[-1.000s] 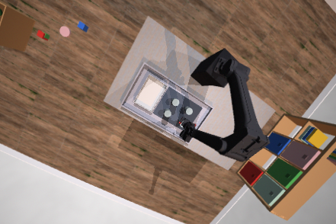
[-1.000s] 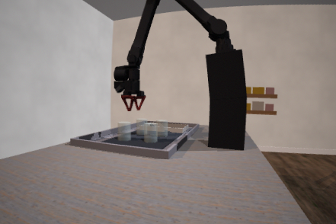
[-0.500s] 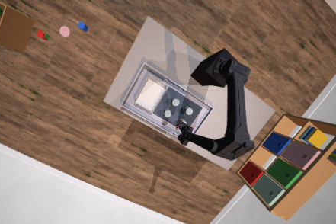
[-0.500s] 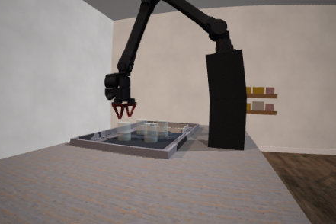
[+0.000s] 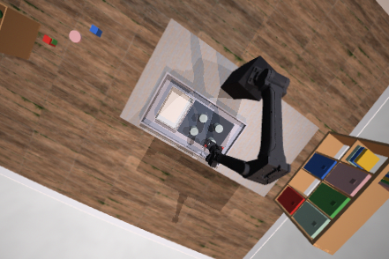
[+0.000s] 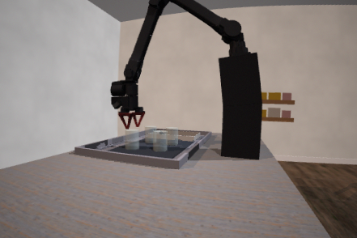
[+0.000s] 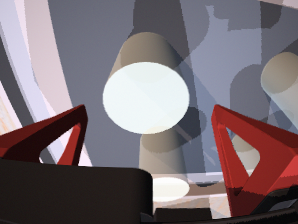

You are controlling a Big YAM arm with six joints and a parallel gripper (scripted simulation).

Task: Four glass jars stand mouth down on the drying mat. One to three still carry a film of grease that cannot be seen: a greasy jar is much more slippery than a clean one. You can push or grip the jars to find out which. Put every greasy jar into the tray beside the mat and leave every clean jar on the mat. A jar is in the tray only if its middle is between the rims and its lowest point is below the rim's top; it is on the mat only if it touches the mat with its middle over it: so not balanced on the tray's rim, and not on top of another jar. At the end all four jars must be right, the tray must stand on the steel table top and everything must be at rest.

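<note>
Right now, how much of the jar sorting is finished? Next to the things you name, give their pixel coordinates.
None looks sorted: four jars (image 6: 160, 142) stand on the dark mat (image 5: 227, 134), and the pale tray (image 5: 174, 107) holds no jar. The open gripper (image 6: 132, 126) (image 7: 149, 111) hovers above one, gripping nothing. Finding and moving the greasy ones remains.

Gripper (image 5: 213, 146) (image 6: 133, 127) (image 7: 149, 111) open, pointing down.

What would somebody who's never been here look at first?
Probably the big black arm, bending high over the table. Next, its open gripper with bright red fingers, just above one pale glass jar. Three more jars stand nearby on the dark mat.
</note>
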